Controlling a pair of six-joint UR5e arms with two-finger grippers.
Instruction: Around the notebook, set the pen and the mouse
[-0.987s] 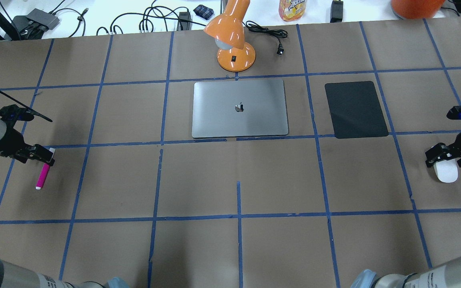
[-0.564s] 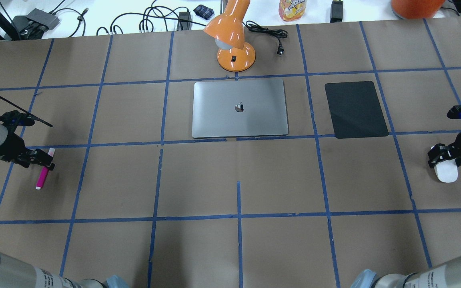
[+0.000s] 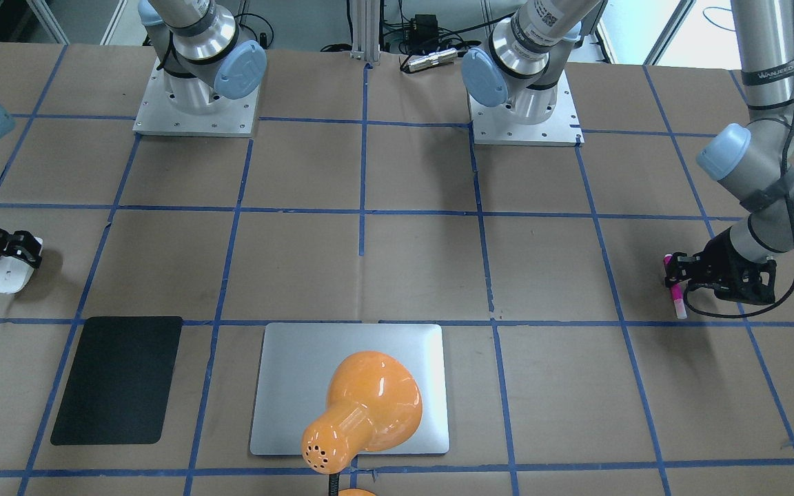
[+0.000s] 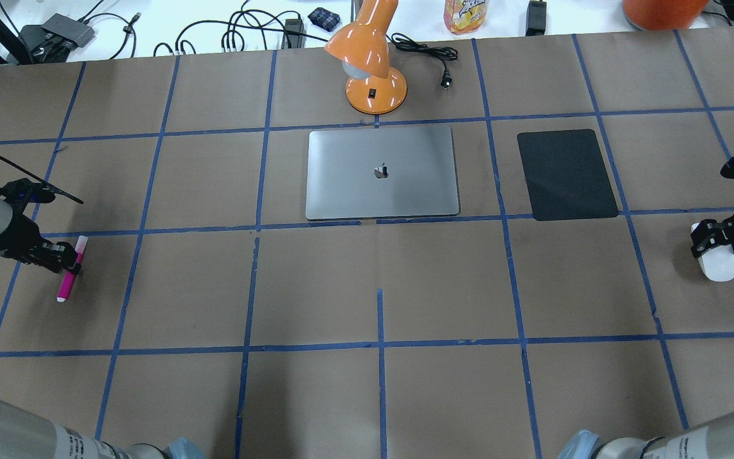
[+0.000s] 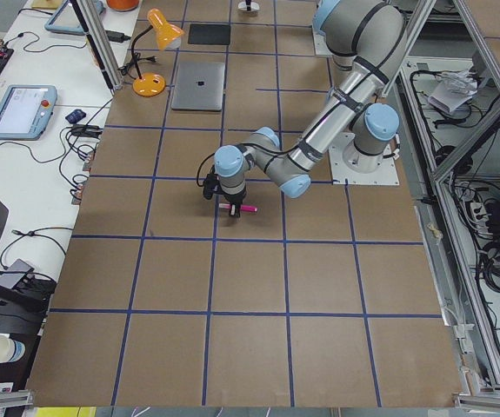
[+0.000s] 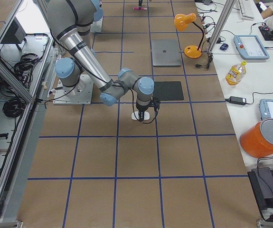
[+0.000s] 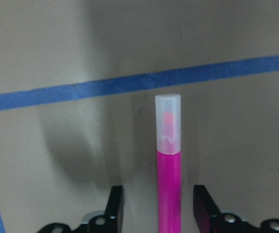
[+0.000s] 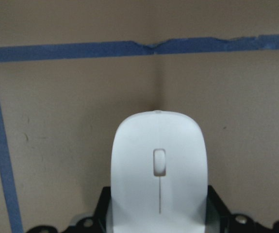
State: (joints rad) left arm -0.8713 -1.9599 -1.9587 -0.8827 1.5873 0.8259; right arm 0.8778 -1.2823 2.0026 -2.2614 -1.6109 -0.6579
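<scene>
Brown paper taped in a blue grid covers the table (image 4: pixel 443 287). Near its left edge the pen (image 7: pixel 169 174) lies flat between the spread fingers of the left gripper (image 4: pixel 61 256), and neither finger touches it. Near the right edge, the right gripper (image 4: pixel 714 242) pinches the mouse (image 8: pixel 158 170) by its 2 sides. Well apart from both, the notebook (image 4: pixel 381 172) lies between them, with a black mat (image 4: pixel 566 173) beside it.
</scene>
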